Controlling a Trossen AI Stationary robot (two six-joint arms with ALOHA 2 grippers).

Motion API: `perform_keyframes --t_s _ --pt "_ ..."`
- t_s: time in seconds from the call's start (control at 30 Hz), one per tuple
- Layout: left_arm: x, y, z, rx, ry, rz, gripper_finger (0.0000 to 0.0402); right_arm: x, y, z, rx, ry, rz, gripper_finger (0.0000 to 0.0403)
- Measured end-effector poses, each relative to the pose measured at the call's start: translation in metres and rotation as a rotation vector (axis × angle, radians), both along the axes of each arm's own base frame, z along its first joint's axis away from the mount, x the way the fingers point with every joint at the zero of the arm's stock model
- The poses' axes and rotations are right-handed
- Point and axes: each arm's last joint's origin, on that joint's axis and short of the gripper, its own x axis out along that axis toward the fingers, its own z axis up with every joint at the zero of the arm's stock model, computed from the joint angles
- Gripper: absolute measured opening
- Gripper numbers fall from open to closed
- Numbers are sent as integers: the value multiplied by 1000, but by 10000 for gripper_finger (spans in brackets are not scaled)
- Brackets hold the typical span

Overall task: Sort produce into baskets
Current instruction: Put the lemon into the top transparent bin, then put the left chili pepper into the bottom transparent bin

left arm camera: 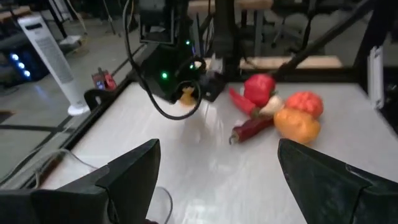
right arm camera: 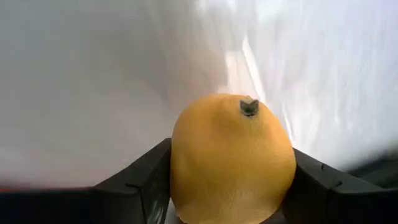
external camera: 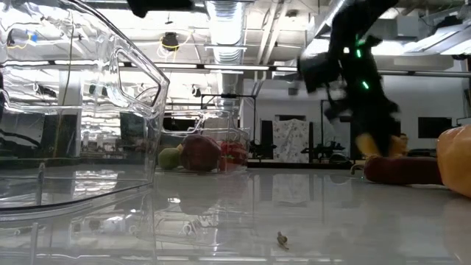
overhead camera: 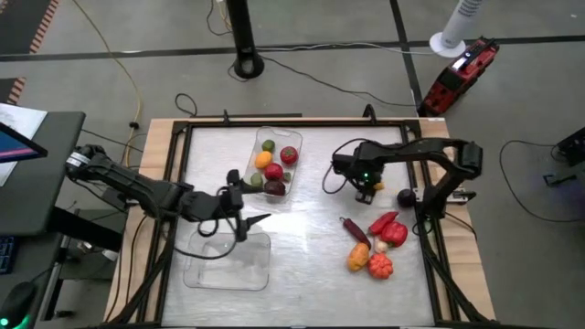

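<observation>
My right gripper point(overhead camera: 366, 190) points steeply down at the table's middle right, shut on a yellow round fruit point(right arm camera: 233, 155). My left gripper point(overhead camera: 243, 206) hovers open with nothing between its fingers, over the far edge of the empty clear basket point(overhead camera: 228, 260) at the near left. The far clear basket point(overhead camera: 294, 137) holds several produce pieces, green, orange, red and dark. Loose on the table to the right lie a red pepper point(overhead camera: 391, 228), a dark red chili point(overhead camera: 355, 230), an orange piece point(overhead camera: 357, 259), a red piece point(overhead camera: 380, 267) and a dark purple piece point(overhead camera: 404, 196). My right gripper pinches the yellow fruit by its two opposite sides point(right arm camera: 181, 171) between its two fingers point(right arm camera: 140, 180). The fingers come from above, pointing steeply down. The fruit's small dark stem end point(right arm camera: 249, 107) shows on its face. Whether its underside rests on the table I cannot tell.
A raised frame point(overhead camera: 174, 183) runs round the white table top. Bare table lies between the two baskets and the loose produce. In the low view the empty basket's wall point(external camera: 110, 88) stands large at the near left.
</observation>
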Motion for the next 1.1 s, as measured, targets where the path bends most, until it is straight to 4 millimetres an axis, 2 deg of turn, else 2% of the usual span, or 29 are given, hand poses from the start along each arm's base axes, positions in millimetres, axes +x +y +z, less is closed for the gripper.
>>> perform_keyframes --t_s 0.13,0.23,0.37,0.47,0.6,0.83,0.97,1.1 --pt "-14 -3 12 3 -51 0 313 30 7 33 -70 -318 54 258" --pt "-18 -4 8 25 -41 -4 313 55 11 53 -127 -550 113 258" --pt "-18 -5 3 40 -54 -12 313 90 13 70 -146 -809 198 259" --pt "-17 -5 2 58 -63 -19 313 115 9 79 -161 -913 260 259" --pt "-19 -4 3 59 -65 -26 313 145 -1 88 -204 -978 324 260" --pt "-19 -4 0 52 -45 -27 313 185 -19 76 -142 -980 346 280" --pt "-20 -4 -1 56 -35 -23 313 188 -27 75 -115 -936 340 306" --pt "-20 -4 -1 64 -31 -20 313 180 -25 84 -110 -921 343 320"
